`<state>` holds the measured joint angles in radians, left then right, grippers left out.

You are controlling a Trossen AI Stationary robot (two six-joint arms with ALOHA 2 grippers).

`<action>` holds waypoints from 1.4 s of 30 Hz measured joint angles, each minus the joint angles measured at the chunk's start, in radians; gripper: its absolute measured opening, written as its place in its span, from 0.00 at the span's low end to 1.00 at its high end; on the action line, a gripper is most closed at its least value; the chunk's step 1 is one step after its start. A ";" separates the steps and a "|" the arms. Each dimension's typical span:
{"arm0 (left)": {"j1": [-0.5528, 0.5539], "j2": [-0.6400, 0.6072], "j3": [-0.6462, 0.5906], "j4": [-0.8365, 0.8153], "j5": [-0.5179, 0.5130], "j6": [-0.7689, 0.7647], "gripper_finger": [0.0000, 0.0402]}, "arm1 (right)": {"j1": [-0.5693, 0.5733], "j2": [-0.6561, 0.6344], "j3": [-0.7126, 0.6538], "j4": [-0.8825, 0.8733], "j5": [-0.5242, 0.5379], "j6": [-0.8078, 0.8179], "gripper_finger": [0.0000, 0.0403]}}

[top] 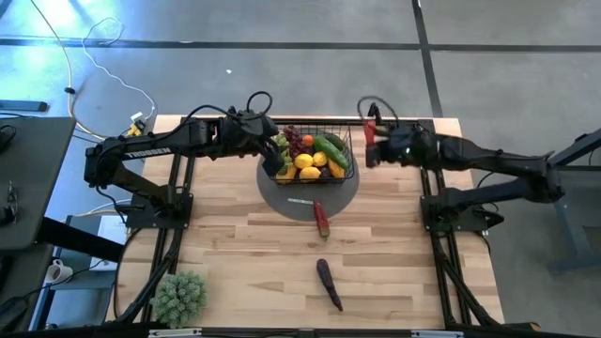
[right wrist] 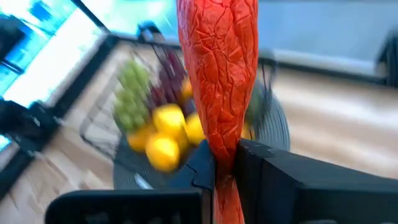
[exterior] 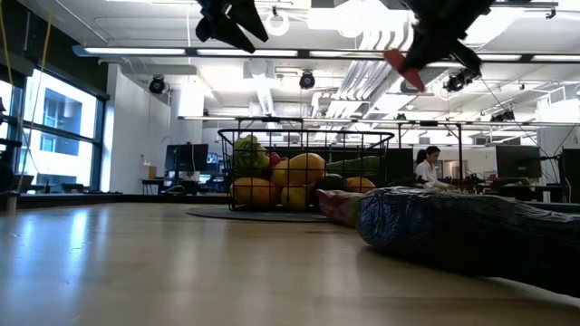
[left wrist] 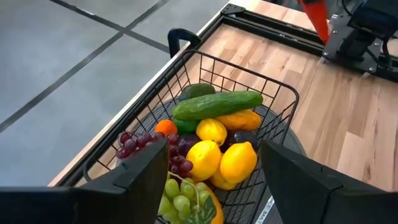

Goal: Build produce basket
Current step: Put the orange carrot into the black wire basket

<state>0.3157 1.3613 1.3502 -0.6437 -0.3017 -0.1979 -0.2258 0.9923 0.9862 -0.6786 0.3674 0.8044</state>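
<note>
The basket (top: 308,158), black wire mesh, is sitting on a flat grey disc (top: 282,194) at the far middle of the wooden table (top: 235,244), already carrying grapes, lemons, orange fruits and a cucumber (left wrist: 216,104). At left in the overhead view, the left gripper (top: 274,150) is hovering at the basket's left edge, its arm reaching in from the table's left side; its wrist camera is showing the fingers (left wrist: 134,180) part open and empty above the purple grapes (left wrist: 134,144) and green grapes (left wrist: 180,194). Toward the middle, a second red chili (top: 321,218) and a dark eggplant (top: 329,284) are lying on the bare wood nearer the front edge; the table-level camera is showing the eggplant large and clear. At right, the right gripper (top: 370,131) is poised just beside the basket's right side, clenched on a red chili (right wrist: 219,81), a grip seen most plainly from its own wrist. A green spiky object (top: 179,296) is resting at the front left corner.
</note>
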 joint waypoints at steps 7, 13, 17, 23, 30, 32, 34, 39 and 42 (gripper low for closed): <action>-0.002 0.000 0.000 -0.055 0.003 -0.041 0.60 | -0.110 0.091 0.079 0.194 -0.116 -0.225 0.03; -0.002 0.000 0.000 -0.120 0.006 -0.082 0.60 | -0.147 0.265 0.172 0.189 -0.234 -0.312 0.03; -0.002 0.000 0.000 -0.128 0.006 -0.114 0.60 | -0.148 0.366 0.200 0.188 -0.297 -0.333 0.03; -0.002 0.000 0.000 -0.154 0.006 -0.114 0.60 | -0.148 0.492 0.205 0.182 -0.367 -0.342 0.03; -0.002 0.000 0.000 -0.155 0.005 -0.114 0.60 | -0.148 0.596 0.205 0.182 -0.377 -0.362 0.03; -0.002 0.000 0.000 -0.154 0.005 -0.114 0.60 | -0.148 0.621 0.205 0.183 -0.359 -0.369 0.03; -0.002 0.000 0.000 -0.154 0.004 -0.114 0.60 | -0.148 0.646 0.205 0.182 -0.350 -0.369 0.04; -0.002 0.000 0.000 -0.154 0.003 -0.117 0.60 | -0.148 0.681 0.205 0.183 -0.349 -0.369 0.10; -0.002 0.000 0.000 -0.154 0.007 -0.116 0.60 | -0.147 0.685 0.205 0.188 -0.349 -0.369 0.16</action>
<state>0.3134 1.3613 1.3499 -0.7975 -0.2946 -0.3142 -0.3733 1.6772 1.1908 -0.4911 0.0181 0.4358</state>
